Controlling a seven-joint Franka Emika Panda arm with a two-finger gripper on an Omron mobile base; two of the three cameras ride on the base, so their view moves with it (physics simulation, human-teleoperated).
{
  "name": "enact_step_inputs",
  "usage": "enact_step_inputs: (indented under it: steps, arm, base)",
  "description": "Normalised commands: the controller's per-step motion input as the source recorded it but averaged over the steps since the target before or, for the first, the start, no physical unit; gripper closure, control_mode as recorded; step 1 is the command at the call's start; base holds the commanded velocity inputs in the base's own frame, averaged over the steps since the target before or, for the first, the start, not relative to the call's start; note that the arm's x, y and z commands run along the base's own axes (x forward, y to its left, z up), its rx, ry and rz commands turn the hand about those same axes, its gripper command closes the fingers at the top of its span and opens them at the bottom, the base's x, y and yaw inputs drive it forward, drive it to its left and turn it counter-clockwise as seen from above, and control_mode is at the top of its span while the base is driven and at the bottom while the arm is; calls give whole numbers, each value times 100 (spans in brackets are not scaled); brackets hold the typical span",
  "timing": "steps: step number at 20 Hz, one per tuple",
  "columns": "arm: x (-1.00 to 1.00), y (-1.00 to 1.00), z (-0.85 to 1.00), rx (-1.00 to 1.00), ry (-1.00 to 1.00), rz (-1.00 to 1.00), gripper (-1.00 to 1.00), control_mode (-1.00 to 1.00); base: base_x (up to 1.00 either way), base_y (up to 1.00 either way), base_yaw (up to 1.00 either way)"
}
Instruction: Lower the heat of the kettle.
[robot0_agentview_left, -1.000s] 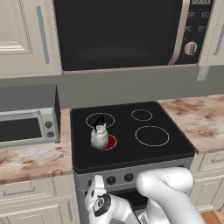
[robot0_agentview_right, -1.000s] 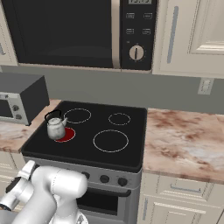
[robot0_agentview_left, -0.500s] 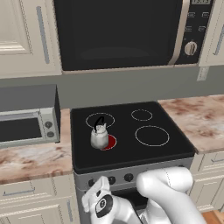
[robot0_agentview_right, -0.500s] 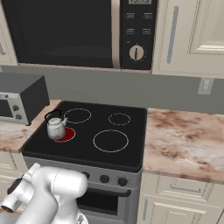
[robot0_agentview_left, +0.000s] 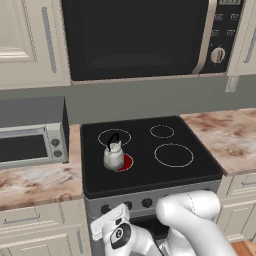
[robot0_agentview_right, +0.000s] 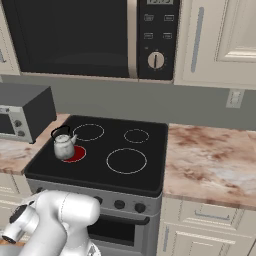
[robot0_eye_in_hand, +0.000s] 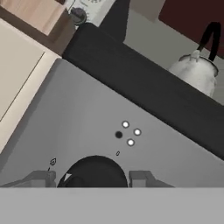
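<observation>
One knob (robot0_eye_in_hand: 94, 173) between end effector (robot0_eye_in_hand: 92, 178) fingertips

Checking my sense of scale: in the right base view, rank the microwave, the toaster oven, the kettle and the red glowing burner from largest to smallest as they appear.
1. Microwave
2. Toaster oven, cut off by the frame edge
3. Kettle
4. Red glowing burner, partly hidden by the kettle, so this last ranking is unsure.
</observation>
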Motion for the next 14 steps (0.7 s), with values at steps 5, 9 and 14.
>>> enact_step_inputs:
  steps: [5, 9, 14]
  arm:
    - [0, -14, 6, 32, 0, -3, 100, -100]
    - [2, -14, 7, 30, 0, -3, 100, -100]
    - [3, -15, 9, 31, 0, -3, 100, -100]
  base:
    - [0, 0, 0]
    - [0, 0, 0]
    - [0, 0, 0]
